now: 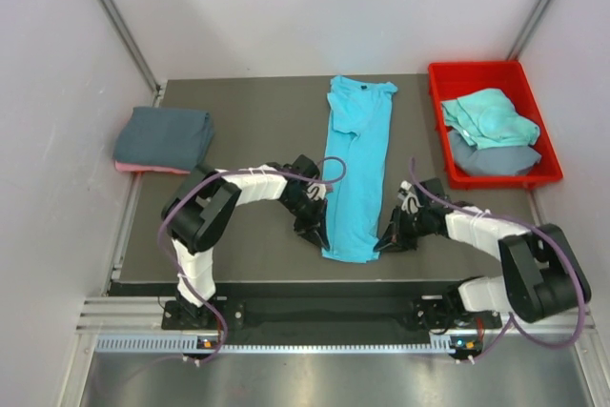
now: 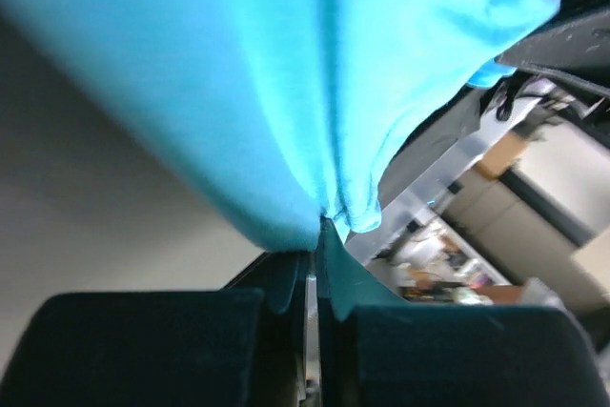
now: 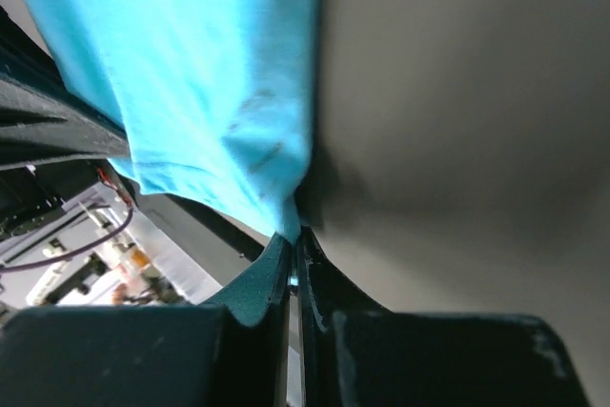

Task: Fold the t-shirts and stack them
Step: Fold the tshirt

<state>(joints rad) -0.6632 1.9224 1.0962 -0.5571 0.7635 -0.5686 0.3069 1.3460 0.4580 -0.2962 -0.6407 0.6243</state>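
A turquoise t-shirt [image 1: 355, 167] lies folded into a long narrow strip down the middle of the table, collar at the far end. My left gripper [image 1: 317, 232] is shut on its near left corner, and the cloth [image 2: 286, 92] bunches right at the tips. At the near right corner my right gripper [image 1: 387, 243] is shut on the same shirt [image 3: 210, 92]. A folded slate blue-grey t-shirt [image 1: 164, 137] rests on a pink one [image 1: 143, 168] at the far left. Another turquoise shirt [image 1: 488, 118] lies crumpled over a grey one [image 1: 496, 159] in the bin.
The red plastic bin [image 1: 440, 92] stands at the far right corner of the dark table [image 1: 248, 111]. White walls close in on both sides and behind. The near table edge runs just below both grippers.
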